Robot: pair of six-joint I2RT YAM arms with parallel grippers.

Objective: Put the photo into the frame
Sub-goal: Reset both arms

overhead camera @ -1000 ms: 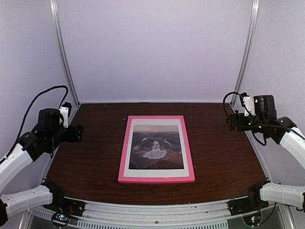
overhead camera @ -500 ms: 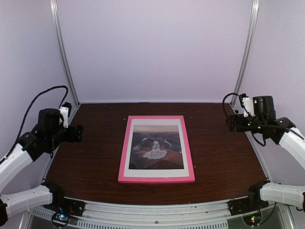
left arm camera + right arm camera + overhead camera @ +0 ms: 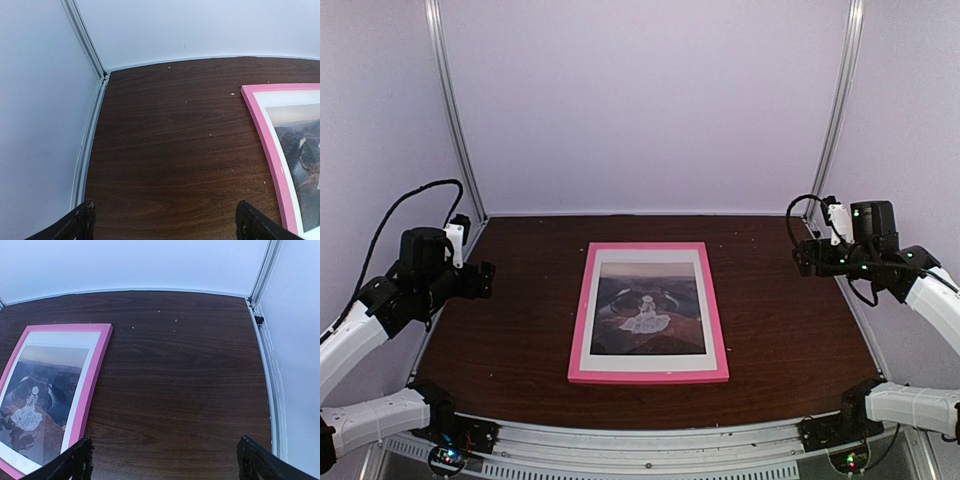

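The pink frame [image 3: 577,335] lies flat, front up, in the middle of the dark wooden table. The photo [image 3: 648,308], a brownish landscape with a pale white figure and white margin, sits inside it. The frame's corner shows in the left wrist view [image 3: 265,132] and the right wrist view [image 3: 92,375], with the photo [image 3: 37,400] inside. My left gripper [image 3: 485,278] hovers at the table's left edge, open and empty, well left of the frame. My right gripper [image 3: 802,257] hovers at the right edge, open and empty, well right of it.
White walls enclose the table [image 3: 780,330] on three sides, with metal posts in the back corners [image 3: 455,130]. Small pale crumbs dot the wood. Bare table lies on both sides of the frame.
My right gripper has not moved. The left arm, frame and photo have not moved.
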